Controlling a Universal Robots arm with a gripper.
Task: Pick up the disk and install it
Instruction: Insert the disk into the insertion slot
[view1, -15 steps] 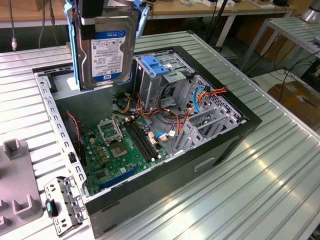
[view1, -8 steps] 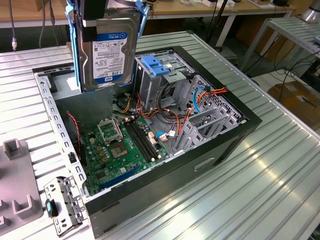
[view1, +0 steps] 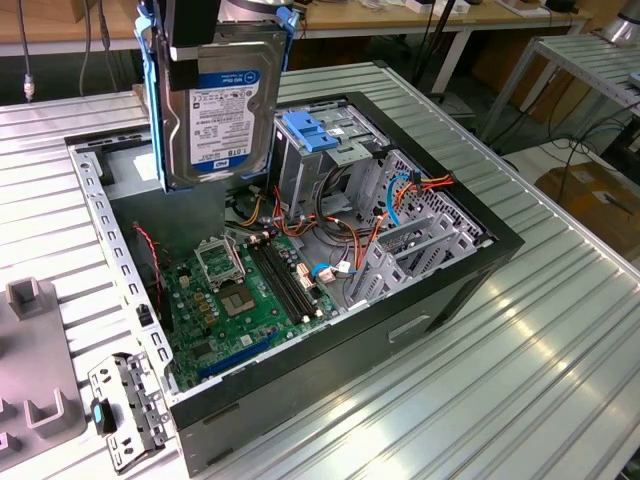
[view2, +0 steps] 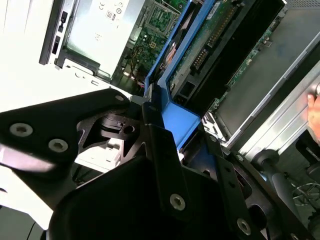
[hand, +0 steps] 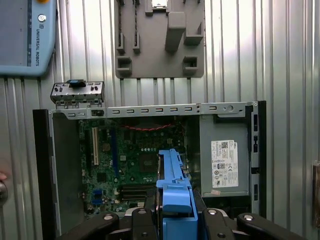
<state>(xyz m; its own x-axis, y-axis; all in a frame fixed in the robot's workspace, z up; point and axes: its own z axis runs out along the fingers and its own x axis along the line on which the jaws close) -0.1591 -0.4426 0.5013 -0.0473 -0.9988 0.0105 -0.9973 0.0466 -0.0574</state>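
Claw (view1: 196, 35) is gripping the disk (view1: 215, 110) by its top end, in the upper left of the exterior view.
The disk is hanging upright with its long axis vertical and its label facing the camera, above the open computer case (view1: 430, 310) lying on the desk (view1: 530, 400). Inside the case a green motherboard (view1: 240, 300), a drive cage (view1: 300, 175) and cables (view1: 345, 240) are sitting.

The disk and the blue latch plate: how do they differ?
The disk hangs upright in the gripper; the latch plate lies flat on the drive cage. The disk looks larger, silver-faced and labelled; the latch plate is plain blue. Both have blue plastic.
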